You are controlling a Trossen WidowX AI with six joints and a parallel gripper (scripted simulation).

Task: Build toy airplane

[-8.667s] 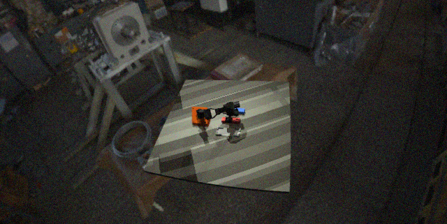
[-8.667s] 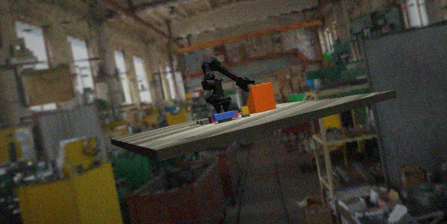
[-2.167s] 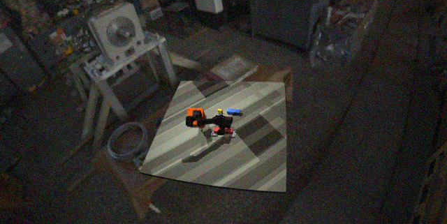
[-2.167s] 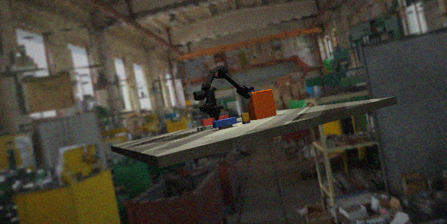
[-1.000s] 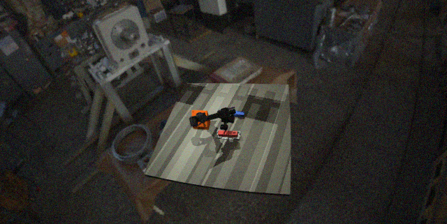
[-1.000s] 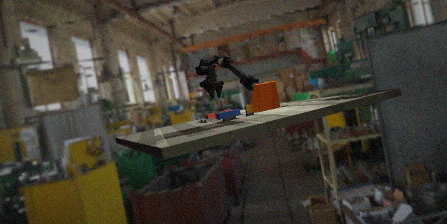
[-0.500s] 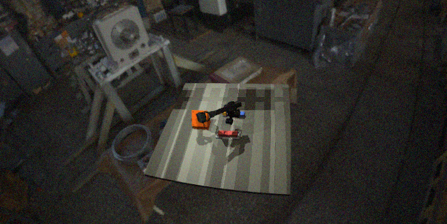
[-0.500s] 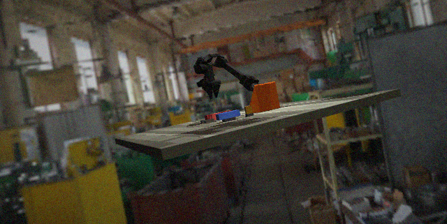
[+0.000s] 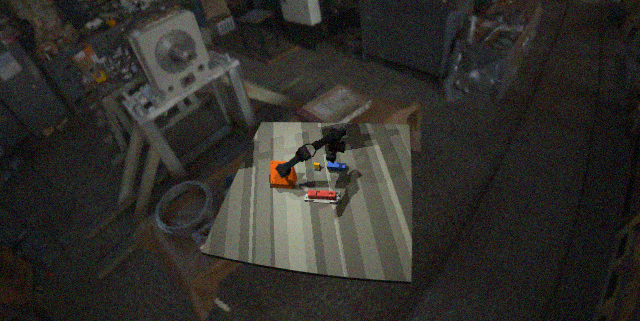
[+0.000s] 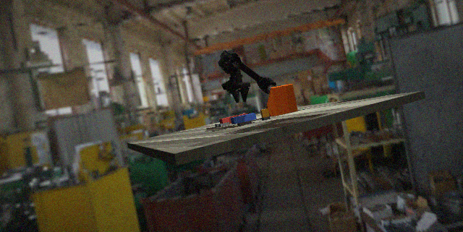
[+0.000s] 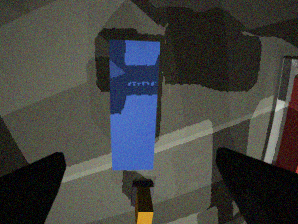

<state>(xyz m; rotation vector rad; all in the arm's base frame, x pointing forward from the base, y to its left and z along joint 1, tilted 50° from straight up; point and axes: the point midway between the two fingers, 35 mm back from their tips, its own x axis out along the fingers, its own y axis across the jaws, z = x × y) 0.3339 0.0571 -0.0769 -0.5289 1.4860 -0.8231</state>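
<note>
With its claw [image 9: 331,159] [image 10: 241,101] [image 11: 143,157] spread open and gripping nothing, a black robot arm [image 9: 318,144] [image 10: 251,74] is hovering above the blue wing [image 9: 336,166] [image 10: 243,118] [image 11: 134,115], upper centre of the wrist view; the red fuselage [image 9: 321,194] [image 10: 226,120] [image 11: 288,130] is lying in its cradle, right edge.

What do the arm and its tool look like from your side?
The arm is black all over, with slim links and chunky joints. Its tool has two black fingers tapering to narrow tips. I can't make out cables or markings.
</note>
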